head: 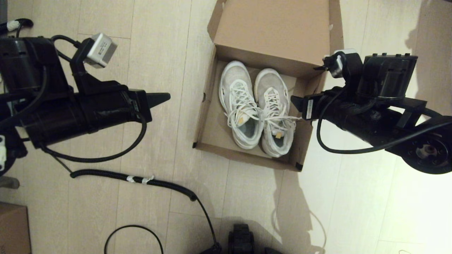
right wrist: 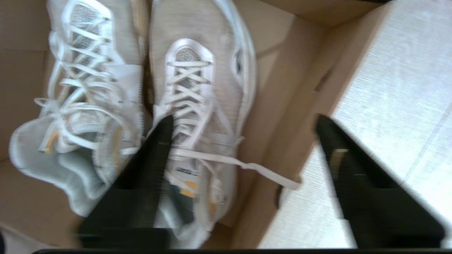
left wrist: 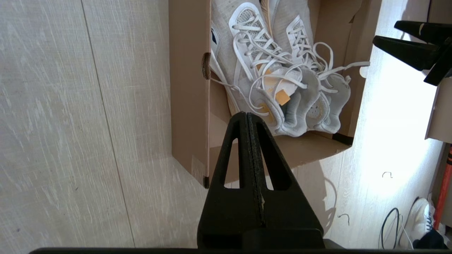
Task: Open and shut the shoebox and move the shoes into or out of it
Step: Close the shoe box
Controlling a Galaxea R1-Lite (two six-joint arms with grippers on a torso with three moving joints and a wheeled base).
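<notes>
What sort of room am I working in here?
Probably a home or lab room: pale wood-look plank floor, an open brown cardboard shoebox holding white lace-up sneakers on that floor, loose black cables nearby.

the shoebox [head: 212,116] is matt brown cardboard, the shoes [head: 257,106] white woven mesh with cloth laces, the floor [head: 159,42] pale wood-grain planks, faintly sheened.
</notes>
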